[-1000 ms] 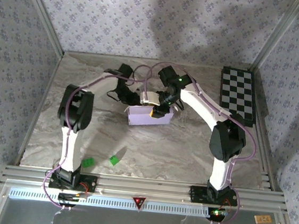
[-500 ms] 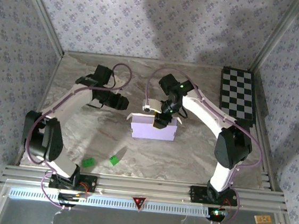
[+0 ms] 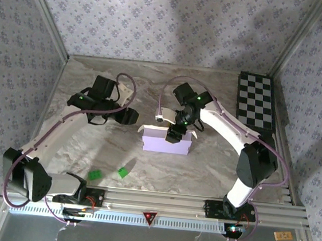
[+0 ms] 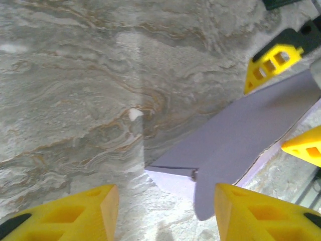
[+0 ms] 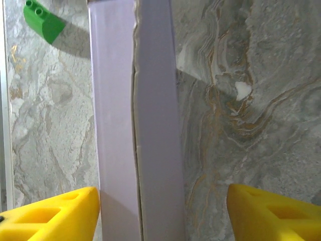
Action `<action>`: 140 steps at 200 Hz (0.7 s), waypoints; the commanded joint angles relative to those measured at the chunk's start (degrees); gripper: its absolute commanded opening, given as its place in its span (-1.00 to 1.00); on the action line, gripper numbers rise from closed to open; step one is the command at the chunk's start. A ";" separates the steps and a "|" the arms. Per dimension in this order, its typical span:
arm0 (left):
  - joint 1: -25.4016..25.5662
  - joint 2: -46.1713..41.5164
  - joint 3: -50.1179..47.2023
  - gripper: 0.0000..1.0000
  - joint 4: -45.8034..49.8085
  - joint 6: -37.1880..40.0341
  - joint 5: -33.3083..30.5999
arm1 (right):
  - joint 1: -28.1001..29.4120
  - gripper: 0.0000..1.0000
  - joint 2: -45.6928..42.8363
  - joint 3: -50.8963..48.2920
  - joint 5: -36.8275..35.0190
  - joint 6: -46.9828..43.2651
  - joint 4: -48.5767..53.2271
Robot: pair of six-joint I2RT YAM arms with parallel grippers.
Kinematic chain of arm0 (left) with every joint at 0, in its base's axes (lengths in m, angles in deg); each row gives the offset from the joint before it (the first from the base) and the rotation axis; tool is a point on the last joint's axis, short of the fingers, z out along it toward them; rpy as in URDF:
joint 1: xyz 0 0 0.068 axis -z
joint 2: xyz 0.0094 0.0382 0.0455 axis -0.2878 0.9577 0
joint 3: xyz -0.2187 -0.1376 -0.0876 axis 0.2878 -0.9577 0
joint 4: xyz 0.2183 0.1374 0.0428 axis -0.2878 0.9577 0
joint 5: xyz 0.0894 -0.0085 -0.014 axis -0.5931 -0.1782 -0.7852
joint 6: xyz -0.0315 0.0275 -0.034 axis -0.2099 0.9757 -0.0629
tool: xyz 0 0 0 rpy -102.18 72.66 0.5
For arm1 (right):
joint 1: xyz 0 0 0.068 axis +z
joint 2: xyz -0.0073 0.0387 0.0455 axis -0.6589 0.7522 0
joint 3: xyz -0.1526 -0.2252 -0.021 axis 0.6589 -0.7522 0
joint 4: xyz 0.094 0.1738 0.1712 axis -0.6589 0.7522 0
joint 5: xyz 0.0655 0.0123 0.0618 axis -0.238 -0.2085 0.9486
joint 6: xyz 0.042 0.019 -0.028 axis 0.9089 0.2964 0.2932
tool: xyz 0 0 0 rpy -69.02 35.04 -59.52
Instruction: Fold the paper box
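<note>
The paper box (image 3: 167,142) is a pale-lilac shallow box standing in the middle of the table, its top open. My right gripper (image 3: 174,134) hangs over its back wall with the jaws open. In the right wrist view the box wall (image 5: 135,125) runs up between the spread yellow fingertips of that gripper (image 5: 163,216); the left one is close beside it and the right one well clear. My left gripper (image 3: 131,116) sits left of the box, open and holding nothing. In the left wrist view a box corner flap (image 4: 235,140) lies just ahead of the left gripper (image 4: 163,213).
Two small green bricks (image 3: 94,175) (image 3: 122,172) lie near the front left. A black-and-white checkerboard (image 3: 256,102) lies at the back right. Patterned walls close in the table on three sides.
The left arm has swung away to the left, off the box. The right gripper's jaws have spread wider over the box wall. The box now sits squarer.
</note>
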 commanded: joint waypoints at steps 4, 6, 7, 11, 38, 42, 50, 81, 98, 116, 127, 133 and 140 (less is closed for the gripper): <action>1.91 -0.53 0.84 0.14 0.34 3.02 1.32 | -0.91 0.46 -4.00 -0.96 1.91 2.72 -1.77; 2.03 -0.51 0.97 0.14 0.34 3.21 1.44 | -0.99 0.47 -4.21 -1.03 2.10 2.91 -1.92; 2.09 -0.50 1.00 0.14 0.36 3.30 1.47 | -0.97 0.47 -4.34 -1.10 2.21 3.00 -1.99; 2.28 -0.38 1.19 0.15 0.31 3.65 1.73 | -1.11 0.48 -4.72 -1.24 2.66 3.28 -2.28; 3.48 -0.06 2.85 0.21 -0.12 6.37 3.97 | -2.31 0.52 -7.71 -2.34 5.97 5.57 -3.62; 3.71 -0.10 3.07 0.23 -0.29 6.66 4.36 | -2.56 0.52 -8.26 -2.57 6.31 6.05 -4.01; 3.90 -0.06 3.52 0.28 -0.58 7.50 5.15 | -3.10 0.52 -9.62 -3.22 7.25 7.15 -5.05; 5.37 0.63 5.78 0.42 -0.81 11.95 6.69 | -5.53 0.52 -16.04 -8.30 5.25 19.39 -13.50; 6.85 2.22 8.01 0.46 -0.58 15.71 7.28 | -6.80 0.48 -19.91 -10.80 0.60 27.72 -17.22; 9.12 4.44 10.47 0.50 1.31 20.41 7.68 | -8.30 0.44 -24.79 -14.47 -4.56 37.48 -21.27; 10.47 6.17 12.14 0.52 2.70 23.86 8.26 | -9.15 0.39 -27.86 -17.23 -7.45 42.80 -22.42; 11.47 7.11 13.00 0.54 3.72 26.04 8.49 | -9.44 0.38 -29.50 -18.43 -8.86 45.24 -22.59; 12.74 8.24 13.98 0.55 5.04 28.50 8.30 | -9.85 0.37 -31.38 -19.72 -10.34 48.09 -22.68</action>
